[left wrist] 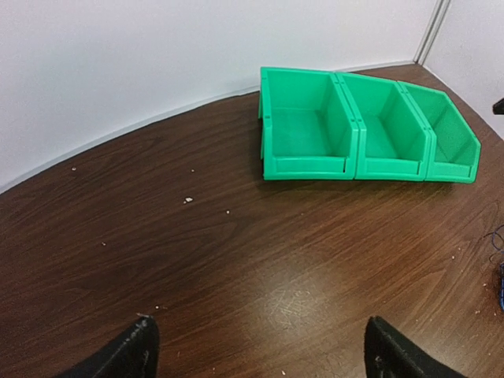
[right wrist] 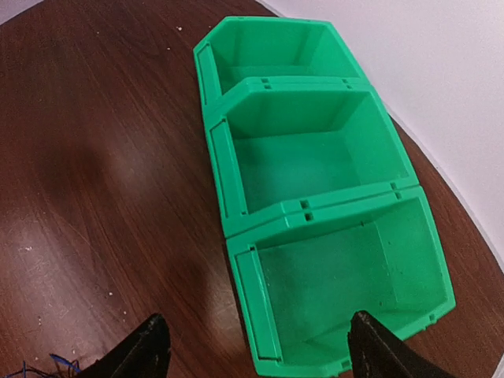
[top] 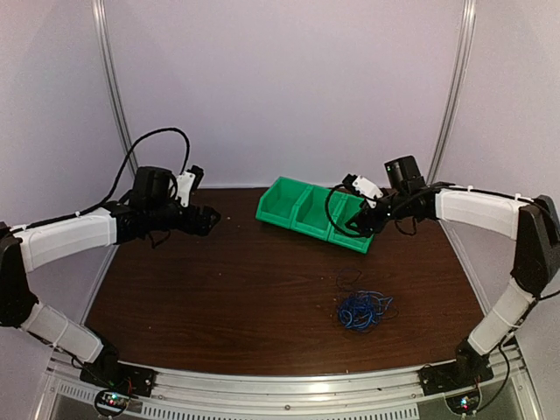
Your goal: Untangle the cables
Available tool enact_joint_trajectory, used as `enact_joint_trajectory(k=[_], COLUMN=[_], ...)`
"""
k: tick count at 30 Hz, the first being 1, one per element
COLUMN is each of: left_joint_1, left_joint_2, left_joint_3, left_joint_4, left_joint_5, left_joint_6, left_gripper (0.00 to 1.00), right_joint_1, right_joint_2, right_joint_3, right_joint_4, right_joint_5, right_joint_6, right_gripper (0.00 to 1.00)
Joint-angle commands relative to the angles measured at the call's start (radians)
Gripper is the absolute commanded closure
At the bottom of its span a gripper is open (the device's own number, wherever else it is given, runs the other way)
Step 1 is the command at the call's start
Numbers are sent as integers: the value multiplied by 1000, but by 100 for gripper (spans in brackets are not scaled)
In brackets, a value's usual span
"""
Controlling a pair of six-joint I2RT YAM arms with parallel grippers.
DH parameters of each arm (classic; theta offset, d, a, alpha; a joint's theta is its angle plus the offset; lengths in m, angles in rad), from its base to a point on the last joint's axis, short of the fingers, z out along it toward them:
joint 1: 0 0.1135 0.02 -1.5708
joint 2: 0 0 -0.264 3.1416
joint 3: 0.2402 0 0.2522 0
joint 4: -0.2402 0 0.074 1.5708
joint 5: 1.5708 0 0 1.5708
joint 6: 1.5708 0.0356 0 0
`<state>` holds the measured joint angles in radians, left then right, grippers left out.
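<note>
The cables [top: 361, 306] lie as a small bunch of blue and black wires on the brown table, right of centre and nearer the front. A sliver of them shows at the right edge of the left wrist view [left wrist: 499, 272] and at the bottom left of the right wrist view [right wrist: 47, 366]. My left gripper [top: 210, 219] hovers open at the far left, away from the bunch, with only bare table between its fingers [left wrist: 130, 350]. My right gripper [top: 360, 226] hangs open above the rightmost green bin, holding nothing.
Three joined green bins [top: 315, 213] stand at the back centre of the table; all three look empty [right wrist: 315, 157]. The brown table [top: 245, 289] ends at white walls behind and a metal rail at the front.
</note>
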<state>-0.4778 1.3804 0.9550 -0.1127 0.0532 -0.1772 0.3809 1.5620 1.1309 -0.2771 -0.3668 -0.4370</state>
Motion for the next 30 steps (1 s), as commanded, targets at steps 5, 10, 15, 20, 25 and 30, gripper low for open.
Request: enact_joint_trajectory(k=[5,10,15,20,25,30], left_joint_1=[8,9,10,10,10,10], left_joint_2=[-20,-33,-53,-61,-66,-66], left_joint_3=[2,5,2,4,4,5], left_joint_4=[50,56,61,62,62,63], left_joint_5=[49,69,74,84,89,94], left_joint_6=[-6,-6,-5,-6,-4,-4], left_gripper=[3,2,3,3,3,4], right_joint_1=[140,181,189,191,199,218], right_joint_2=[298,489,669,791,835,794], right_joint_3=[330,553,759,893,907,829], right_joint_4=[-150,-248,-315,-356,-374,-421], right_joint_5=[9,28,55,87,92,20], right_joint_6=[-50,-36,7,17,-37,-141], right_gripper=[26,27,24,22,32,46])
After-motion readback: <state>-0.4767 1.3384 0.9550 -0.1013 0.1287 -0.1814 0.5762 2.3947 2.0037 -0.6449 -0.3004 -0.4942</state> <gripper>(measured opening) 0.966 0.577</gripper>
